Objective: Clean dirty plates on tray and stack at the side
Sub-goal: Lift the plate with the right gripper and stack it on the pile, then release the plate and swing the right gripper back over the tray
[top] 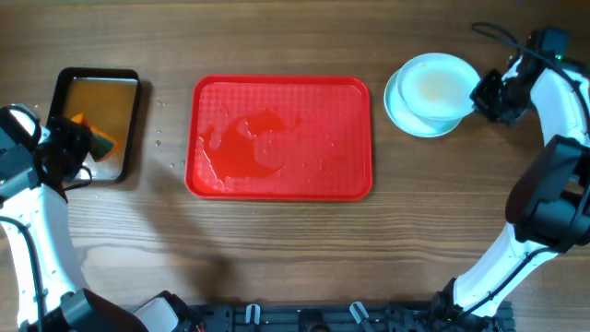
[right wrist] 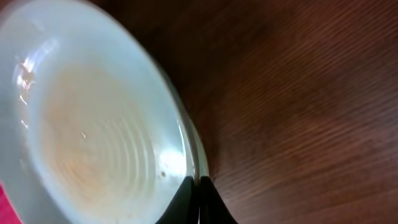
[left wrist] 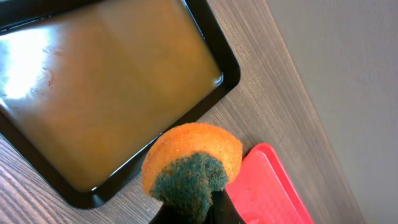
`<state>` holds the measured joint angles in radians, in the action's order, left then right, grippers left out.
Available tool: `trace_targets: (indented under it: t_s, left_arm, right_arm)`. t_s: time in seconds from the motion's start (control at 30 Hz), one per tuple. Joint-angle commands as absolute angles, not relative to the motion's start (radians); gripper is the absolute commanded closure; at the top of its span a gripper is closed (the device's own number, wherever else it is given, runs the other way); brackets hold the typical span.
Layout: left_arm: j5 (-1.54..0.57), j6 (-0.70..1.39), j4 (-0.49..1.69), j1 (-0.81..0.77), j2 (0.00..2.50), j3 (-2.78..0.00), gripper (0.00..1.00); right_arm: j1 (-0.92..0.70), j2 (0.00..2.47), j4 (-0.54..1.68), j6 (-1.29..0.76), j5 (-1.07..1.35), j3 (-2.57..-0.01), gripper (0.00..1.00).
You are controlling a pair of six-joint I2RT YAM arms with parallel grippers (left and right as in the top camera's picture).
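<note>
At the far right of the counter (top: 277, 249), my right gripper (right wrist: 198, 188) is clamped on the rim of the top plate (top: 433, 81), w/ the plate's right-hand edge wedged between the fingers. That plate is held just above a lower plate (top: 404, 118), just beside the right end of the tray (top: 281, 81). It's not centred, though: it's shifted off so a crescent of the lower one shows. Can't tell if a third plate hides underneath. The tray has no plates on it, only wet patches.

Risks, as I judge them:
- If I let go w/ the plate this far off-centre, it could tip or skate off the one below. Cause = the offset plus prob. slick surfaces.
- Backing out w/o opening wide enough could drag the rim along and pull the stack apart.
- There's a faint tan tint in the well in the wrist view. Can't tell if it's residue or just light, so the plate may not be fully clean.

Orientation: the plate is face up, hollow upward, poss. slightly tilted. It's round, so no long axis. The tray's long axis runs left-right in the overhead view.

Farther out, my left gripper (top: 72, 148) is closed on the sponge (left wrist: 189, 163), held at the edge of the pan (left wrist: 231, 70) of brown water. Drips could land on the counter.
</note>
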<state>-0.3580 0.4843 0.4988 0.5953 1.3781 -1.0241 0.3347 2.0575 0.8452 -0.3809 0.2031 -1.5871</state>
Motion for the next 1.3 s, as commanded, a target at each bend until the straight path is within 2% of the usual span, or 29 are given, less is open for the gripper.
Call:
trace_targets:
  t_s: [0.0, 0.2, 0.23, 0.27, 0.33, 0.57, 0.7, 0.8, 0.93, 1.1, 1.17, 1.27]
  left_arm:
    - [-0.374, 0.479, 0.494, 0.599, 1.388, -1.015, 0.96]
    - [-0.374, 0.479, 0.494, 0.599, 1.388, -1.015, 0.96]
    - [-0.373, 0.479, 0.494, 0.599, 1.388, -1.015, 0.96]
    - [-0.373, 0.479, 0.494, 0.599, 1.388, -1.015, 0.96]
    - [-0.373, 0.479, 0.494, 0.599, 1.388, -1.015, 0.96]
    - [-0.365, 0.479, 0.488, 0.599, 1.388, -1.014, 0.96]
    - [-0.366, 0.479, 0.461, 0.599, 1.39, -1.014, 0.96]
    - [-0.338, 0.479, 0.36, 0.598, 1.425, -1.013, 0.96]
    - [-0.17, 0.479, 0.217, 0.599, 1.568, -1.013, 0.96]
    - [-0.167, 0.48, 0.06, 0.599, 1.74, -1.013, 0.93]
    - [-0.166, 0.48, 0.015, 0.599, 1.784, -1.013, 0.87]
    - [-0.166, 0.48, 0.004, 0.599, 1.813, -1.013, 0.86]
  right_arm:
    - [0.31, 2.031, 0.805, -0.392, 0.235, -1.544, 0.96]
    - [0.246, 2.031, 0.864, -0.392, 0.242, -1.543, 0.95]
    - [0.23, 2.031, 0.888, -0.392, 0.241, -1.543, 0.83]
    - [0.223, 2.031, 0.898, -0.393, 0.242, -1.543, 0.62]
    - [0.214, 2.031, 0.918, -0.393, 0.241, -1.543, 0.75]
    - [0.212, 1.988, 0.936, -0.396, 0.24, -1.544, 0.69]
    - [0.193, 1.918, 0.935, -0.337, 0.425, -1.544, 0.66]
    - [0.087, 1.9, 0.935, -0.286, 0.611, -1.543, 0.58]
    - [-0.148, 1.901, 0.928, -0.29, 0.515, -1.543, 0.56]
    - [-0.405, 1.901, 0.842, -0.352, 0.485, -1.543, 0.56]
    - [-0.507, 1.901, 0.792, -0.393, 0.413, -1.544, 0.48]
    - [-0.615, 1.901, 0.769, -0.427, 0.265, -1.544, 0.45]
